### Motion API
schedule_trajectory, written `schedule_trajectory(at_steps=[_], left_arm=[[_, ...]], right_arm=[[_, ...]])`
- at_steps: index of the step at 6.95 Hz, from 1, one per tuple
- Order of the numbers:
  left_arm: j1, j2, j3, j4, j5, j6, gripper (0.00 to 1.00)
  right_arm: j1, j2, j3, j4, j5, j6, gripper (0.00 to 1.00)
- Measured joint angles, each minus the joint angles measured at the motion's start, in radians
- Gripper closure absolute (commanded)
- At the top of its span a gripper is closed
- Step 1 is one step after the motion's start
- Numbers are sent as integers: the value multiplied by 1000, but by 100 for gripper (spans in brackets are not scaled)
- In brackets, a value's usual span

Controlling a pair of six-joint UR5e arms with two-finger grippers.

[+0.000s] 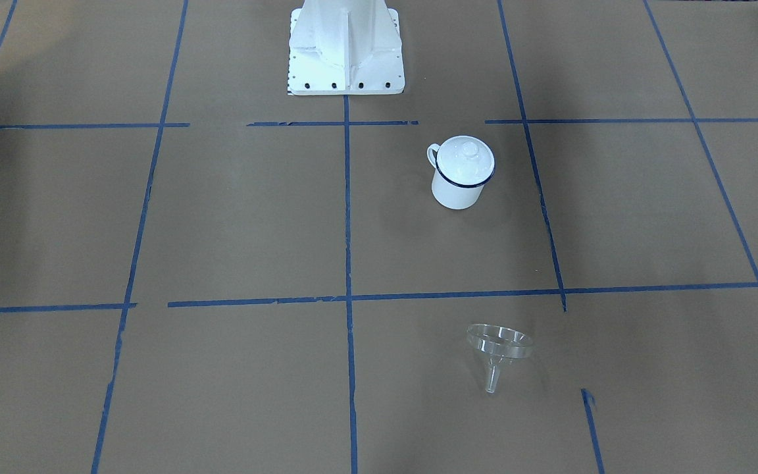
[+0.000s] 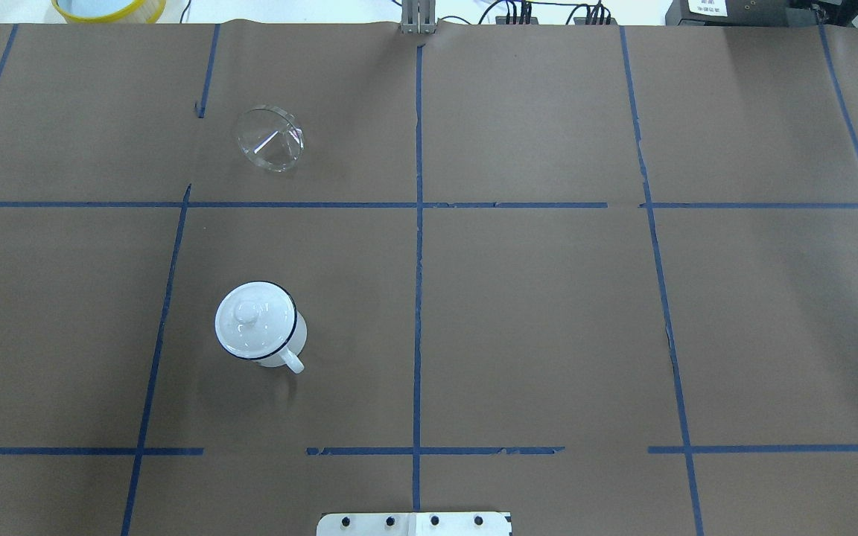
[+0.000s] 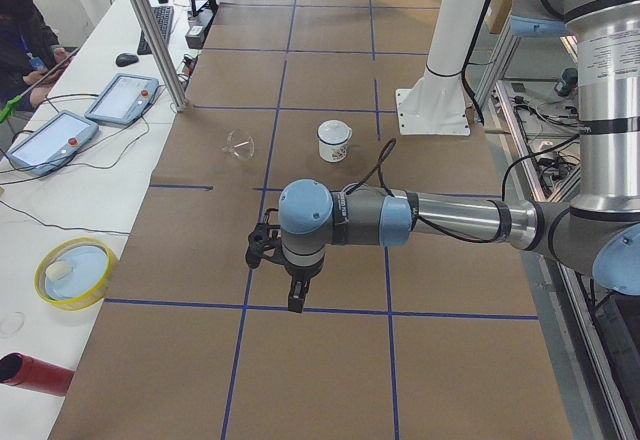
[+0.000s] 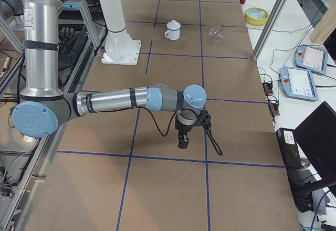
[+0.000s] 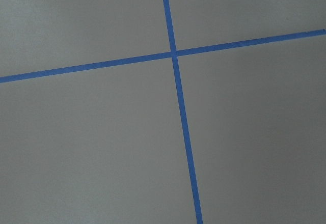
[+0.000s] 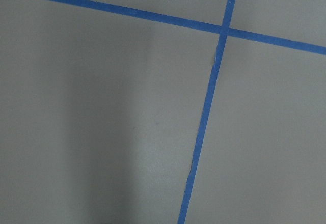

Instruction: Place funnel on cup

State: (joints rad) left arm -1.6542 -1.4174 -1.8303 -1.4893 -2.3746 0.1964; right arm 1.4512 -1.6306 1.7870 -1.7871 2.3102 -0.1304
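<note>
Nearest, in the lower middle of the table-end view from the left, note the left gripper [image 3: 296, 303] pointing straight down over bare table [image 3: 330, 370], close to a crossing of blue tape [image 3: 200, 303]. Cannot tell whether clenched or released, being seen only from the side. Same for the right gripper [image 4: 183, 144], low centre of the opposite end view: pointing down, apparently carrying nothing, grip unreadable. Through either wrist camera, only brown paper and tape lines, no fingers in shot. Probably held out well apart from the work to leave both objects free for a first approach.

Farther on, find the cup [image 1: 456, 192] upright in the upper middle of the front-facing view, handle toward frame left, with a white knobbed lid [image 1: 464, 160] seated on its mouth. Cannot see inside, so contents unknown. Judging by that, a blocker: no seat for a spout while closed.

Farthest from the robot's base [image 1: 346, 46], see the funnel [image 1: 499, 347] in the lower middle of that view, well apart from the cup and across a tape line. Lies tipped on the paper, resting on rim and spout, spout toward the lower edge. Looks empty. Task not yet begun, by this layout.
</note>
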Motion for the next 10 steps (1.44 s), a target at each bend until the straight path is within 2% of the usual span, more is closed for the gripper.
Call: schedule_trajectory(at_steps=[4,5,7,10], left_arm=[[2,-10,-10,1,-3,-1,0],[4,-41,-15,1,-6,-5,0],[5,-166,-7,-16,-6,-15,0],[16,-222,6,-196,-23,-162,0]], right_arm=[[0,0,0,0,0,0,0],[0,0,-1,0,0,0,0],[0,0,-1,-1,0,0,0],[0,0,-1,0,0,0,0]])
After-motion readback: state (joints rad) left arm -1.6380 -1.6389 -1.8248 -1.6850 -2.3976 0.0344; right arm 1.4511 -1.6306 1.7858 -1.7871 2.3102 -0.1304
